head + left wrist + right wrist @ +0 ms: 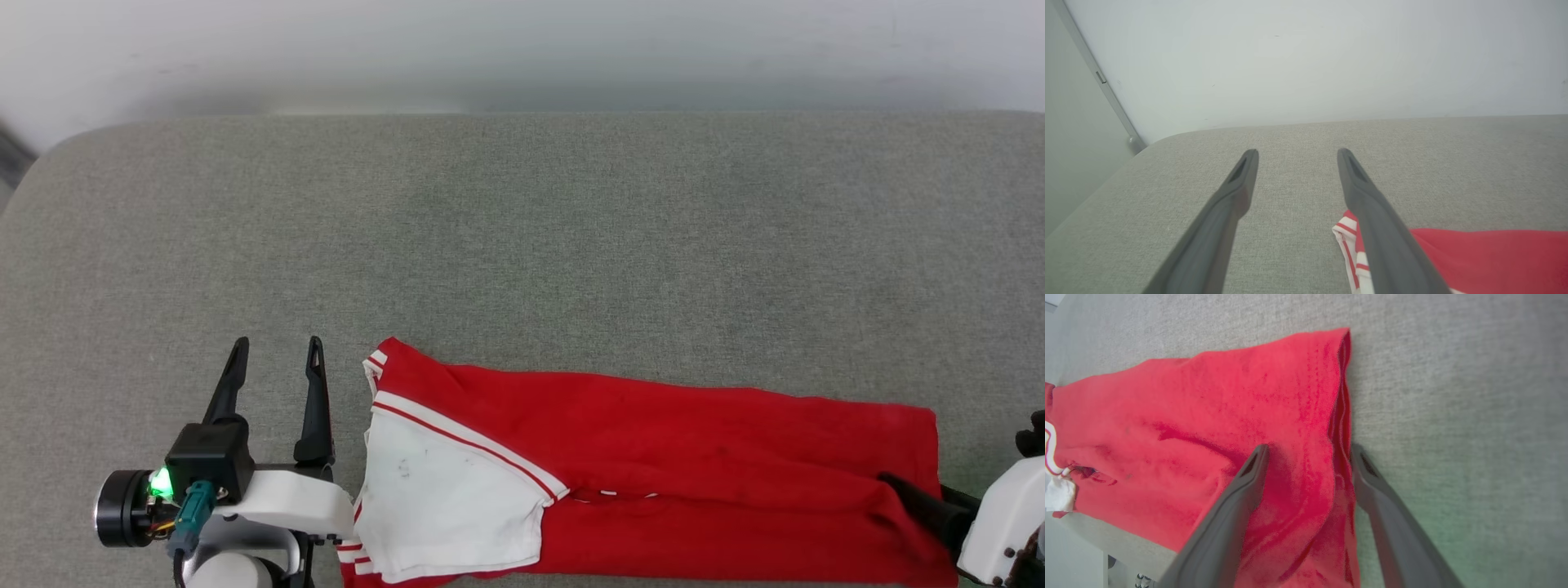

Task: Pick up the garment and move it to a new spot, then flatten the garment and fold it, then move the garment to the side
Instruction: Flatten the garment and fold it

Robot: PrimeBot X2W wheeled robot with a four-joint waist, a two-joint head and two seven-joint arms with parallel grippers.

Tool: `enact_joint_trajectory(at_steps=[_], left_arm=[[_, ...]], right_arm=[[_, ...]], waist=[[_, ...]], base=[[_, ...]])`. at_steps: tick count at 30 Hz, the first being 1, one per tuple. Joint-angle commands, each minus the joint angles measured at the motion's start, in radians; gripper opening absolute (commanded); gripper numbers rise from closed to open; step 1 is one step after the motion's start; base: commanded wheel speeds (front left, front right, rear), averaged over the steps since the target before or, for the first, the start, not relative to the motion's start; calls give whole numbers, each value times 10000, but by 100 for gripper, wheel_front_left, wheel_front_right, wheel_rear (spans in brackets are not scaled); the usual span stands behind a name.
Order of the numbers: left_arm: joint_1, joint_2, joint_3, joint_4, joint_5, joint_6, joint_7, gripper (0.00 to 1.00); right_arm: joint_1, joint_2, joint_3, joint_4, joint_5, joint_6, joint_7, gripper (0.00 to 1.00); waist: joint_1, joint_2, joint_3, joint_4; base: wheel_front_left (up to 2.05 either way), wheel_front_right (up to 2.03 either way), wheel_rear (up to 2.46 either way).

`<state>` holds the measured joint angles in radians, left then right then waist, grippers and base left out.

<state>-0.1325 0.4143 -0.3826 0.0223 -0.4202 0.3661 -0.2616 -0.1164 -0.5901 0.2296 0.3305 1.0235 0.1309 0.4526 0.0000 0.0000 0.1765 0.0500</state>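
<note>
Starting at the near edge, we find the black, long-fingered left gripper (277, 345) at the lower left of the head view. Its two dark fingers are spread wide and hold nothing, poised over bare cloth just beside the sleeve end of the red, white-sleeved jersey garment (694, 457). In the left wrist view one finger crosses in front of the striped corner of the shirt, though we cannot tell whether it touches. At the lower right, the matching dark-fingered right gripper (1309, 449) is spread as well. In its wrist view one finger lies over the red fabric and the other sits just off the hem, so the hem edge runs between them without being pinched. The garment lies folded into one long band along the near edge of the grey, cloth-covered table (522, 229). Its flat white sleeve (445, 498), edged with red-and-white striped trim, lies at our left, and its red hem at our right. Beyond the shirt we see the table's grey surface reaching back to a rounded far edge, and behind that a pale, plain wall (522, 49).
</note>
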Motion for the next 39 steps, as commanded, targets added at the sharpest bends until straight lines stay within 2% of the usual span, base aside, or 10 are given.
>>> enact_joint_trajectory(at_steps=[1,10,11,12,13,21,29,31,35,39], left_arm=[[182,-242,259,-6,303,-174,-43,100],[715,-1523,1733,-47,1783,-1089,-44,100],[748,-1634,1842,-59,1909,-1184,-44,100],[786,-1742,1965,-63,2030,-1273,-44,100],[831,-1855,2056,-68,2157,-1366,-44,100],[1163,-2578,2620,-164,2990,-1867,-44,100],[1520,-2972,2967,-375,3420,-2164,-34,100],[1636,-3109,3046,-432,3549,-2254,-34,100],[1777,-3204,3150,-481,3666,-2342,-34,100],[1877,-3281,3269,-550,3738,-2427,-34,100]], right_arm=[[90,269,326,177,213,-4,193,100],[-88,689,1322,373,888,-2,434,98],[-146,661,1408,388,857,-2,360,45],[-228,625,1414,450,784,-2,206,16],[-313,591,1476,498,747,-4,152,0],[-863,-79,1489,431,783,-5,-482,0],[-652,-1363,1042,219,988,-5,-649,0],[-490,-1960,740,443,875,-5,-651,0],[-289,-2354,699,441,897,-4,-217,0],[-164,-2567,908,-580,1099,-4,516,0]], waist=[[0,0,26,14],[0,0,105,16],[0,0,106,18],[0,0,101,23],[0,0,91,28],[0,0,-212,9],[0,0,-590,-15],[0,0,-699,-44],[0,0,-823,-91],[0,0,-915,-148]], base=[[0,0,0],[0,0,0],[0,0,0],[0,0,0],[0,0,0],[0,0,0],[0,0,0],[0,0,0],[0,0,0],[0,0,0]])
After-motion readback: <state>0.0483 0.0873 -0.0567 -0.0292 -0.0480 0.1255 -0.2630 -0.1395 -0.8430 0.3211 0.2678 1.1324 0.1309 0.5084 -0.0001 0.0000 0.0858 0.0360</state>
